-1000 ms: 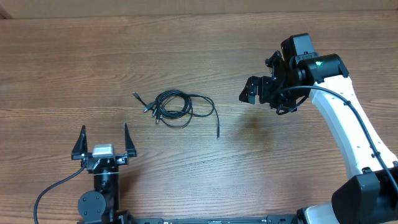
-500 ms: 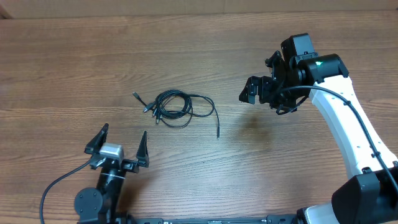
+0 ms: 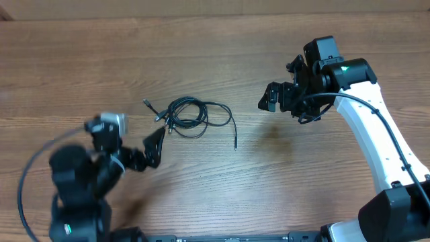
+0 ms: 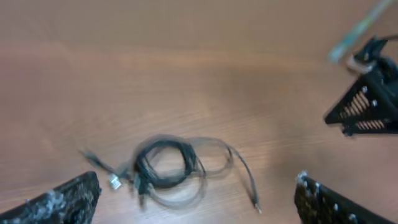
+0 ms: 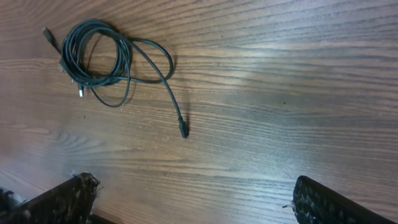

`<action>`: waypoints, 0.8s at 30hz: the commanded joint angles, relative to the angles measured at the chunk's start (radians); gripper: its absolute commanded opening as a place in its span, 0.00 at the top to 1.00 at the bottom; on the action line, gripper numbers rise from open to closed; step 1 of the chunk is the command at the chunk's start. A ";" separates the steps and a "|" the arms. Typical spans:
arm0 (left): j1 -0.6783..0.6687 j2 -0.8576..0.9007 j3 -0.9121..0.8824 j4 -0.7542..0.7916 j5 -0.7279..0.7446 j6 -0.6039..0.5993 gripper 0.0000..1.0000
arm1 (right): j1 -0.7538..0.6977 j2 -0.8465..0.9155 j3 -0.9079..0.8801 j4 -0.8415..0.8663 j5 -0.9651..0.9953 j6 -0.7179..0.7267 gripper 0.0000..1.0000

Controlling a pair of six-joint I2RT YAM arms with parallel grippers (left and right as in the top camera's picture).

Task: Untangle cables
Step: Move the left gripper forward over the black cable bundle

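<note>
The cables (image 3: 189, 114) lie as a small black coil on the wooden table, with one plug end (image 3: 146, 103) out to the left and a loose end (image 3: 235, 145) trailing down to the right. My left gripper (image 3: 132, 142) is blurred with motion just lower left of the coil, open and empty. In the left wrist view the cables (image 4: 168, 167) lie ahead between the wide-apart fingers of the left gripper (image 4: 196, 194). My right gripper (image 3: 277, 99) hovers open well to the right of the coil. The right wrist view has the cables (image 5: 99, 59) at upper left, far from the right gripper (image 5: 193, 185).
The wooden table (image 3: 215, 40) spreads bare around the coil. The right arm's white link (image 3: 373, 134) runs down the right side with its thick black cable. The right gripper's dark mesh fingers (image 4: 367, 106) appear at the right edge of the left wrist view.
My left arm has risen from the table's front edge and swung up and right toward the coil, still open. The right arm and the cables have not moved.
</note>
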 commanded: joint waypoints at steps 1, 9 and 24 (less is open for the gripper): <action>0.000 0.201 0.172 -0.127 0.112 -0.006 0.00 | 0.003 -0.001 0.027 0.003 -0.008 -0.003 0.00; 0.000 0.509 0.282 -0.232 0.362 -0.120 0.00 | 0.003 -0.001 0.027 0.003 -0.008 -0.003 0.00; -0.023 0.713 0.281 -0.244 0.439 -0.197 0.95 | 0.003 -0.001 0.027 0.003 -0.008 -0.003 0.00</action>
